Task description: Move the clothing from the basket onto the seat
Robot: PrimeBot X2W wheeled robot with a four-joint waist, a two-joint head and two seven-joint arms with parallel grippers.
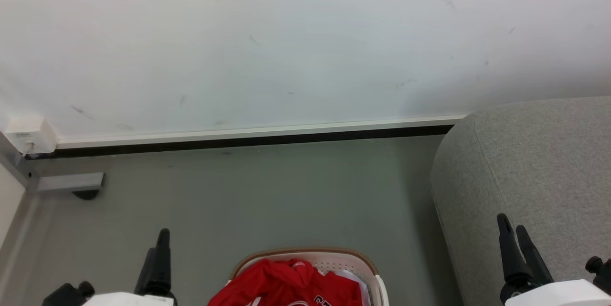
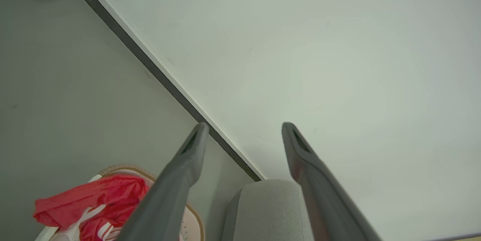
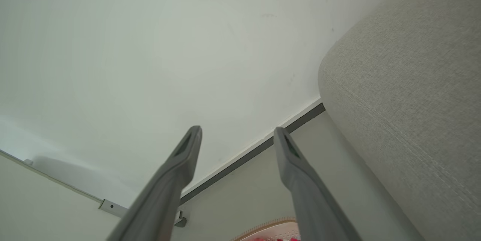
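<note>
Head view: the oval white plastic basket (image 1: 305, 252) with the brown rim band sits on the grey floor (image 1: 267, 191) at the bottom centre. The bright red clothing (image 1: 286, 279) with white lettering is heaped inside it, with a bit of white fabric showing at its right. The large grey woven-fabric seat (image 1: 539, 177) takes up the right side, just beside the basket, with nothing lying on the part in view. The left gripper (image 1: 163, 238) pokes up at the lower left over bare floor. It's seen edge-on here, so the gap between its fingers can't be judged from this angle. The right gripper (image 1: 510, 224) stands at the lower right in front of the seat, fingertips slightly apart and nothing between them.

Left wrist view: the left gripper (image 2: 245, 129) is spread wide, both dark fingers clear of everything and aimed at the white wall (image 2: 338, 64). It's holding nothing. The clothing (image 2: 94, 196) and the basket (image 2: 124, 167) are at the lower left, partly behind one finger, and a rounded corner of the seat (image 2: 268, 207) shows between the fingers.

Right wrist view: the right gripper (image 3: 237, 132) is just as wide open and empty, touching nothing. The seat (image 3: 406, 94) bulks up on the right, and a sliver of the basket (image 3: 268, 225) peeks in at the bottom edge.
</note>
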